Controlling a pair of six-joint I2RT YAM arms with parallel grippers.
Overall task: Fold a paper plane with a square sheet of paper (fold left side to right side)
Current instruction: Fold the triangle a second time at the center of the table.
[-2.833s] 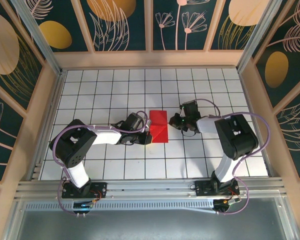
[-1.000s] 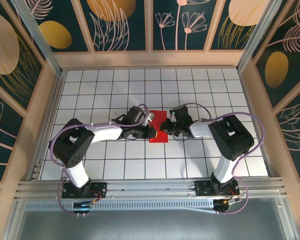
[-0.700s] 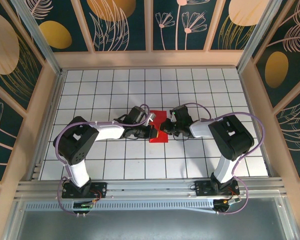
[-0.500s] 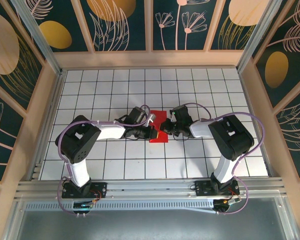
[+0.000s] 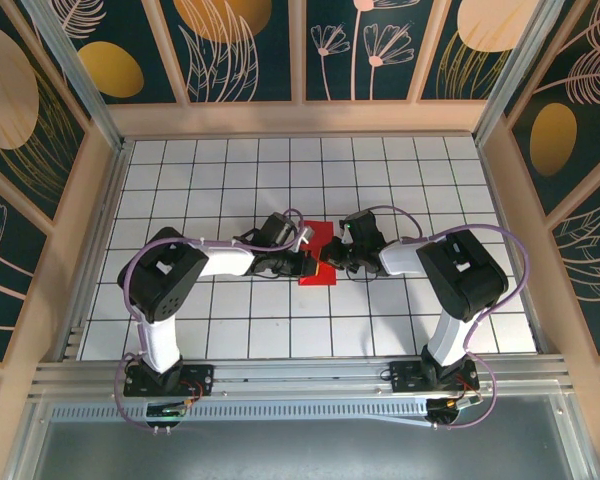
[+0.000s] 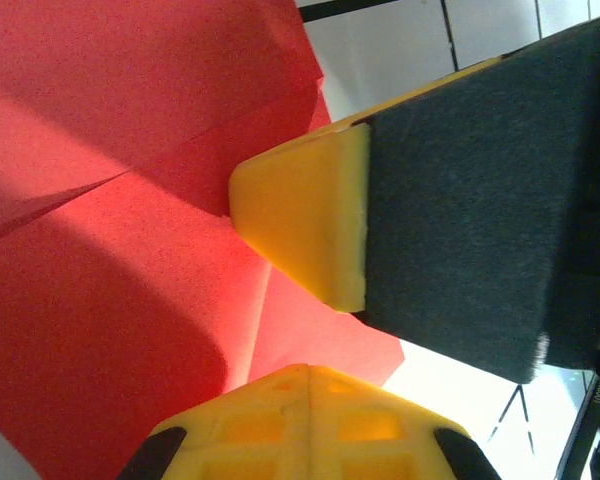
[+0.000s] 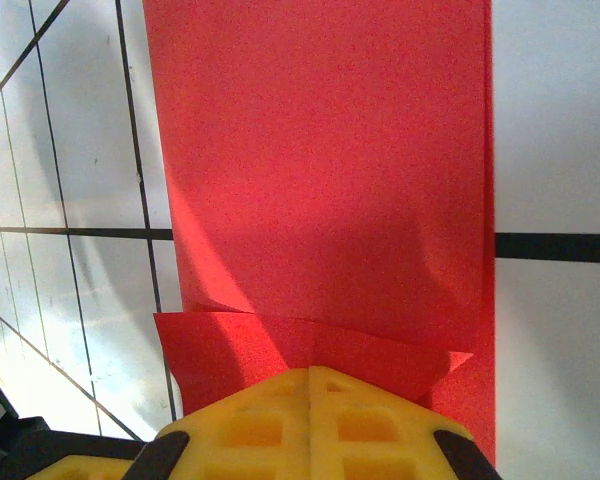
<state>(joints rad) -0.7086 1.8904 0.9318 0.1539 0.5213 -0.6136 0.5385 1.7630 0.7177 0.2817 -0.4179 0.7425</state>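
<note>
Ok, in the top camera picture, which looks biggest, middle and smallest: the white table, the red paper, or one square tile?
1. white table, by far the biggest.
2. red paper, partly covered, yet clearly bigger than a tile.
3. one tile, the smallest.

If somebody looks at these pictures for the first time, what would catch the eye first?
The bright red folded sheet of paper stands out at the middle of the white gridded table. The left gripper and the right gripper, both shut, meet over it from either side. Behind, dark wall panels with golden plant drawings frame the scene.
</note>
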